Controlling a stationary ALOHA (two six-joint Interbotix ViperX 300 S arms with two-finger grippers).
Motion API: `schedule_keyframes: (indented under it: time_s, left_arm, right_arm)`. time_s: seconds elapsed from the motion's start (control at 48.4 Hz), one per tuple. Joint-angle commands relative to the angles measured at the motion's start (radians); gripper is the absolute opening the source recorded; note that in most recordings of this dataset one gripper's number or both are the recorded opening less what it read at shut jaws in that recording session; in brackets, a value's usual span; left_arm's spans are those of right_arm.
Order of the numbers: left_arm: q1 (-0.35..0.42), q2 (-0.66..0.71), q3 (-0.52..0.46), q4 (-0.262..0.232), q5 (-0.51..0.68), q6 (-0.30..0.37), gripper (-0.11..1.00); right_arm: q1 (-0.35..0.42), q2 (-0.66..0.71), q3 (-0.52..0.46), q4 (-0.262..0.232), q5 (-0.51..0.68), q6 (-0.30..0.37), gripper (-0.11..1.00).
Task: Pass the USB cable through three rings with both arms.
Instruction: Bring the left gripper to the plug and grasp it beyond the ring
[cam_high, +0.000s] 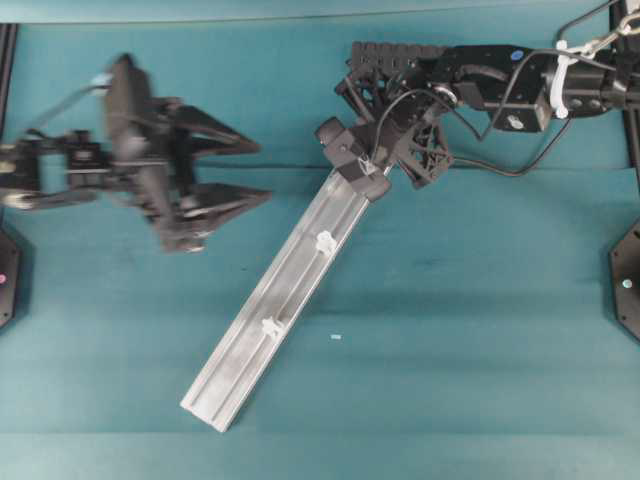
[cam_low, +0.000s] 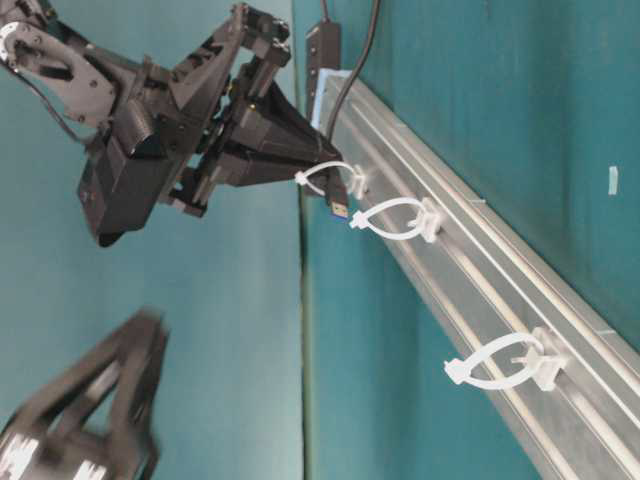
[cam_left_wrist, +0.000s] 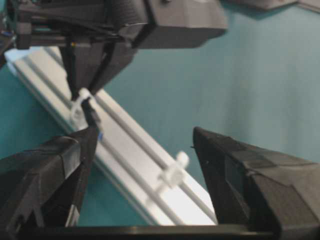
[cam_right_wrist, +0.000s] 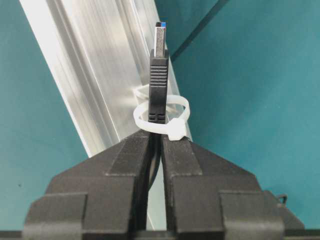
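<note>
The USB cable is pinched just behind its plug between the closed fingers of the right gripper. The plug is seen projecting straight ahead of the fingertips, its long axis in line with the fingers, and it has been pushed partway through the first ring, which encircles the plug's ribbed body right at the fingertips. The silver rail is seen stretching away beyond the plug. From the table-level view, the second ring is found just ahead of and slightly below the plug tip, with the third ring well beyond along the same rail.

The left gripper is spread wide and empty, held well apart from the rail with its tips pointed toward it; its image is blurred. The plug is judged to lie ahead of it, between its tips and the right gripper, so the left arm seems best placed to take the plug once it clears the ring.
</note>
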Motion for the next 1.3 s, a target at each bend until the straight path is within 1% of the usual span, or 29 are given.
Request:
schedule_keyframes:
  time_s: [0.0, 0.083, 0.269, 0.351, 0.661, 0.785, 1.033, 1.282]
  left_arm:
    - [0.005, 0.176, -0.049, 0.002, -0.041, -0.003, 0.84]
    - [0.005, 0.227, -0.071, 0.002, -0.051, -0.012, 0.84]
    - [0.018, 0.307, -0.086, 0.002, -0.066, -0.089, 0.84]
    - [0.031, 0.333, -0.095, 0.002, -0.084, -0.101, 0.84]
    - [0.044, 0.448, -0.195, 0.002, -0.097, -0.101, 0.83]
    - [0.043, 0.468, -0.224, 0.002, -0.097, -0.101, 0.83]
    - [0.044, 0.489, -0.230, 0.002, -0.087, -0.089, 0.83]
    - [0.044, 0.489, -0.247, 0.002, -0.098, -0.058, 0.83]
  right_arm:
    - [0.006, -0.002, -0.009, 0.009, -0.003, -0.006, 0.07]
    - [0.006, -0.005, -0.009, 0.011, -0.003, -0.006, 0.07]
    - [0.006, -0.006, -0.009, 0.020, -0.002, -0.005, 0.07]
    - [0.006, -0.008, -0.009, 0.029, -0.002, -0.006, 0.07]
    - [0.006, -0.006, -0.011, 0.037, 0.000, -0.005, 0.07]
    - [0.005, -0.008, -0.011, 0.038, 0.000, -0.005, 0.07]
    - [0.002, -0.008, -0.011, 0.038, 0.000, -0.005, 0.07]
    - [0.000, -0.008, -0.012, 0.057, 0.000, -0.005, 0.07]
